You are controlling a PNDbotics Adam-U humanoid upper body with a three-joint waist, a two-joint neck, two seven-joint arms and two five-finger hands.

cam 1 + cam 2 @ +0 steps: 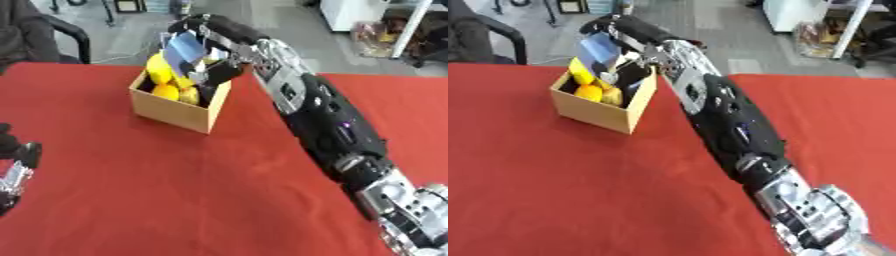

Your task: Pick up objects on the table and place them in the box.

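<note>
Red table point(131, 190): blue obj point(184, 47) in right-hand fingers point(219, 72).

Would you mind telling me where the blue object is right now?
The blue object is held in the right hand just above the open box, at the far left-centre of the red table, over the yellow items already inside.

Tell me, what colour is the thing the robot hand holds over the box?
Blue, a box-shaped blue item; clearest in the right eye view.
</note>
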